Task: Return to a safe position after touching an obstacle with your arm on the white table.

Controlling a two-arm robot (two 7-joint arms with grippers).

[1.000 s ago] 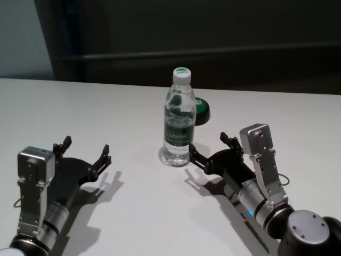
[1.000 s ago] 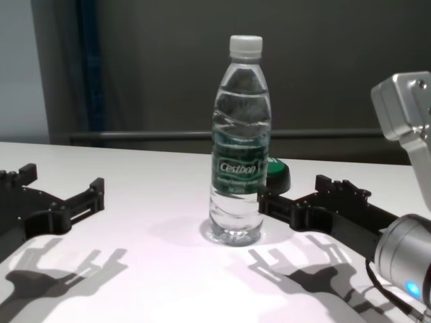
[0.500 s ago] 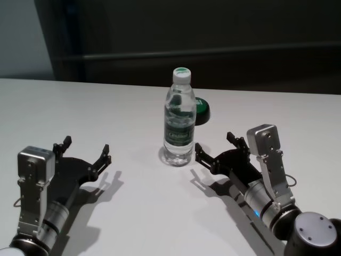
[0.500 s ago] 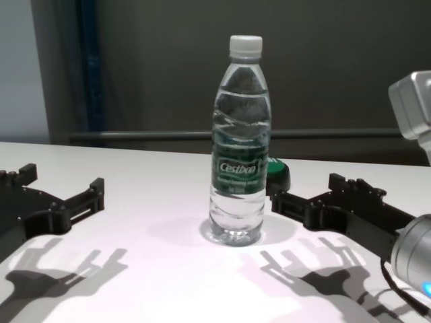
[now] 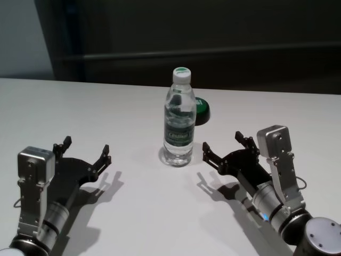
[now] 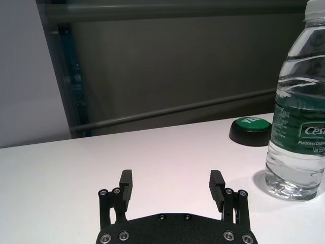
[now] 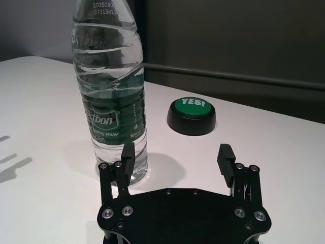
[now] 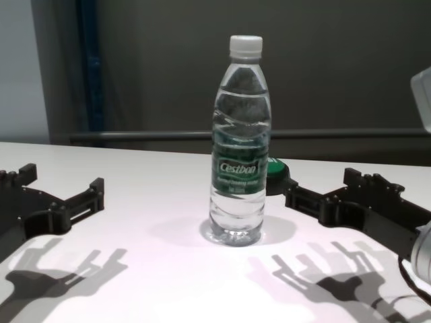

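The obstacle, a clear water bottle point(image 5: 178, 125) with a white cap and a green label, stands upright in the middle of the white table point(image 5: 149, 213). It also shows in the chest view point(image 8: 239, 148), the left wrist view point(image 6: 299, 127) and the right wrist view point(image 7: 111, 101). My right gripper point(image 5: 222, 143) is open and empty, low over the table just right of the bottle, with a small gap between them point(image 8: 322, 185) point(image 7: 176, 152). My left gripper point(image 5: 86, 145) is open and empty, well left of the bottle point(image 6: 171, 179) point(image 8: 62, 176).
A low black button with a green top point(image 5: 201, 109) sits just behind and right of the bottle, beyond my right gripper's fingers point(image 7: 192, 114). A dark wall with a rail runs behind the table's far edge.
My right gripper has drawn back to the right, away from the bottle it was nearly touching. The bottle stands where it was. My left arm has not moved.
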